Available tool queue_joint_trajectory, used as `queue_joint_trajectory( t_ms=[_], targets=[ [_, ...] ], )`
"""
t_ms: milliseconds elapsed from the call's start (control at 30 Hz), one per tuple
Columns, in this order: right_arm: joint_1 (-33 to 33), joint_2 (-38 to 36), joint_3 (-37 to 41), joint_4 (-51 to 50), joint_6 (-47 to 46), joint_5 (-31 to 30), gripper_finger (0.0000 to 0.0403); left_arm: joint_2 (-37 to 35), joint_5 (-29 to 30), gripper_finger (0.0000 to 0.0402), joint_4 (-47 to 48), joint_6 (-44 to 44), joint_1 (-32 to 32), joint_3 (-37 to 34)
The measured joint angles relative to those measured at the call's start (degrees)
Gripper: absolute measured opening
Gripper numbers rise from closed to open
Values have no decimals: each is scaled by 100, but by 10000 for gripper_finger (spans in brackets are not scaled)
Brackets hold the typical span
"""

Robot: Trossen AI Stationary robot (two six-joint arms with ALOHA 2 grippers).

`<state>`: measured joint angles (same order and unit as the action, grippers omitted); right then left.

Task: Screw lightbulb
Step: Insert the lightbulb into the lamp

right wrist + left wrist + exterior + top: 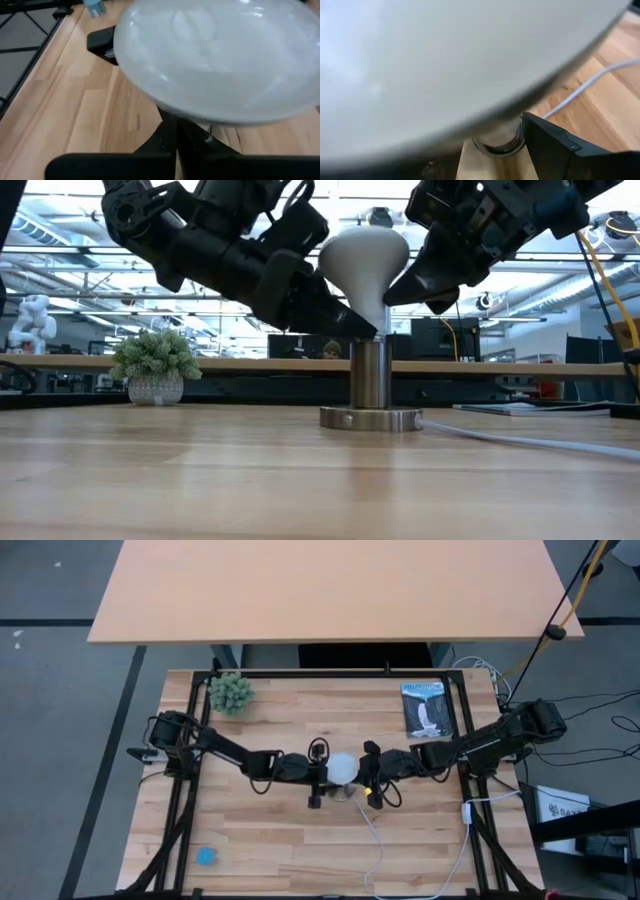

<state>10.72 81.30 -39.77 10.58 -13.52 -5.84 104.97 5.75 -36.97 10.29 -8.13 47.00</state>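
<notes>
**Both arms meet at the bulb in the middle of the tabletop**

Much is masked here. In the left wrist view the lightbulb (445, 65) fills nearly the whole picture, so only a sliver of its neck and one dark finger (560, 150) show below it. The right wrist view is likewise taken up by the frosted globe (220, 60), with dark fingers crossing under it. From above, the globe (343, 768) covers the socket beneath it, and only the thin white cord (378, 840) trails out toward the near edge.

The low view tells most. The lightbulb (364, 265) stands upright with its narrow end down in the metal socket post (370, 375), which rises from a round base (371, 419) on the table (200, 480).

The left gripper (318, 776) reaches in from the left edge, arm stretched low and nearly level, and its fingers are part open around the bulb's neck just above the post, not yet clamped on it. The right gripper (372, 777) comes in from the right edge in a mirrored pose, its tips close beside the globe; they are closed together, not spread.

A small potted plant (230, 692) sits near the far left corner, a booklet (427, 710) near the far right, and a blue disc (206, 856) near the near left corner.
</notes>
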Motion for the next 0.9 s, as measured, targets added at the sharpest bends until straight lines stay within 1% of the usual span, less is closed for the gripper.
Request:
queue_joint_trajectory(
  t_ms=[100,233,333,433,567,800,900],
  targets=[
    [2,0,2,-13,109,19,0,-5,154,202,24,245,-94,-2],
    [-4,9,7,-17,114,-37,0,-9,397,202,20,240,-121,-2],
    [19,11,7,-56,164,-55,0,-11,414,202,4,216,-121,-2],
    [105,11,8,-344,328,-67,0,-16,414,202,-26,226,-147,-2],
    [146,15,15,-748,58,-60,0,-18,414,202,-42,233,-176,-2],
    [136,15,17,-227,167,-195,0,-19,416,202,-44,231,-173,-2],
    [138,15,17,-348,114,-172,0,-20,416,202,-42,233,-173,-1]
  ],
)
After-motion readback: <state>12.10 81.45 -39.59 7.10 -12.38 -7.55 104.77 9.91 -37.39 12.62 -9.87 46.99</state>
